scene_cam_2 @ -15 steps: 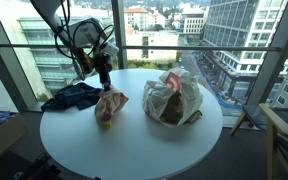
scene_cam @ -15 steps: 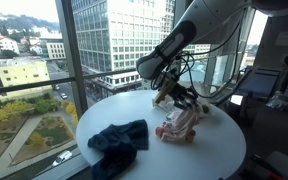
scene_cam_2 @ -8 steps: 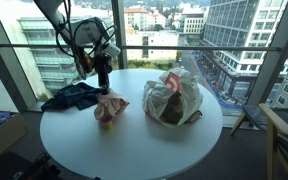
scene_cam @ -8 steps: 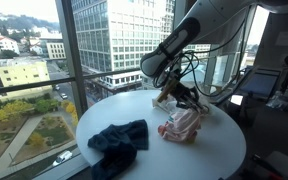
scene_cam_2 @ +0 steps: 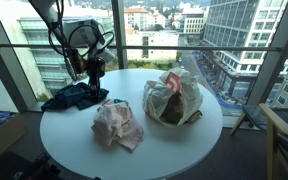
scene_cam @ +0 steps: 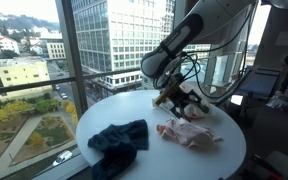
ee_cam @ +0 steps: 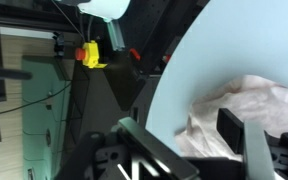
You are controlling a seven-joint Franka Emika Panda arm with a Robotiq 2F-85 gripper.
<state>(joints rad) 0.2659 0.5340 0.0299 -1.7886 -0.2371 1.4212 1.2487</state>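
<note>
One pink cloth (scene_cam: 187,133) lies crumpled on the table (scene_cam: 106,115), long axis 10-to-4 o'clock; my gripper (scene_cam: 181,104) hangs at its 11 o'clock, fingers spread, grasping nothing.

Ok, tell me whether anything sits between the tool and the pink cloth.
Nothing visible does. The tool hangs open close above the pink cloth; the blue cloth and the plastic bag lie off to the sides.

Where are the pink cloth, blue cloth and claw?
pink cloth (scene_cam_2: 117,125): in an exterior view, crumpled middle.
blue cloth (scene_cam_2: 72,96): in an exterior view, folded middle.
claw (ee_cam: 179,125): wrist view, midway between fingertips.
</note>
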